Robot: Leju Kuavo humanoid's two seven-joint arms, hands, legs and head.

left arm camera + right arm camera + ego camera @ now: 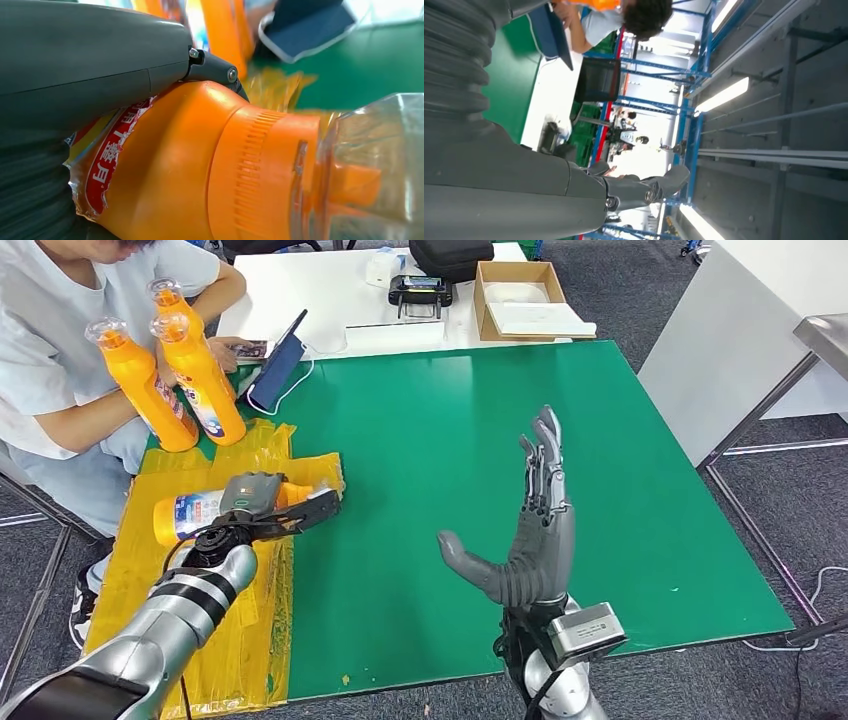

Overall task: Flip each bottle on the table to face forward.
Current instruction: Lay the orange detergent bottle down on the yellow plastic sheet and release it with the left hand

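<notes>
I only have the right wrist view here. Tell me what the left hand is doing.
Observer: The left hand grips an orange bottle lying on its side on the yellow sheet.
Operator: Report the other bottles.
Observer: Three orange bottles are upright at the table's far left, beside a seated person.
Operator: Now describe my right hand.
Observer: The right hand is raised over the green mat, fingers apart, holding nothing.

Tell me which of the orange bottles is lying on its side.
The orange bottle gripped by the left robot hand, lying on the yellow sheet. The three other bottles stand upright beside the person.
</notes>
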